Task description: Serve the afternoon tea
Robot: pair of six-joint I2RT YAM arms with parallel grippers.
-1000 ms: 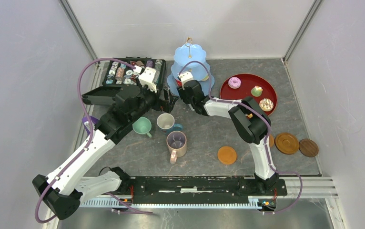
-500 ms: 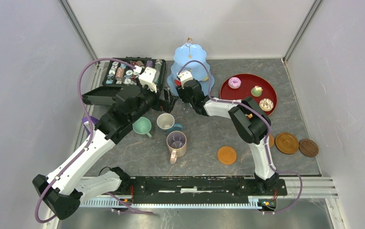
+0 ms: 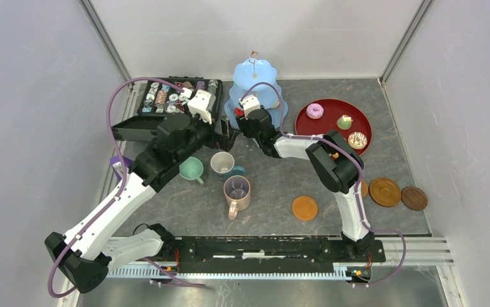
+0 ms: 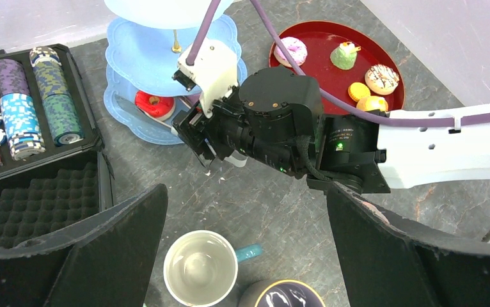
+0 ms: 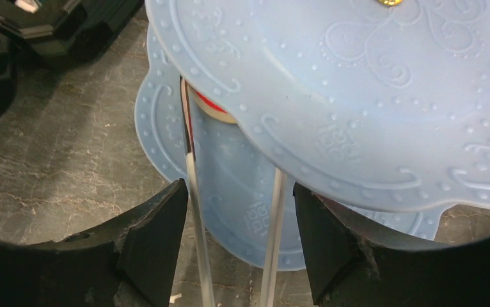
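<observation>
Right gripper (image 5: 239, 192): fingers spread around the metal tongs (image 5: 194, 211), carrying them; the left blade lies against its finger.
Tongs' blades: run under the middle tier of the pale-blue stand (image 5: 357, 96), one ending right beside the red pastry (image 4: 154, 104).
Red pastry: on the bottom tier, near its rim.
Left gripper (image 4: 245, 195): fingers wide apart, nothing between them, hanging above the white-and-blue mug (image 4: 199, 268).
Other pastries (image 3: 315, 110): on the red tray (image 4: 319, 45), right of the stand.
Coasters (image 3: 304, 208): three near the table's right side, one nearer the mugs.
</observation>
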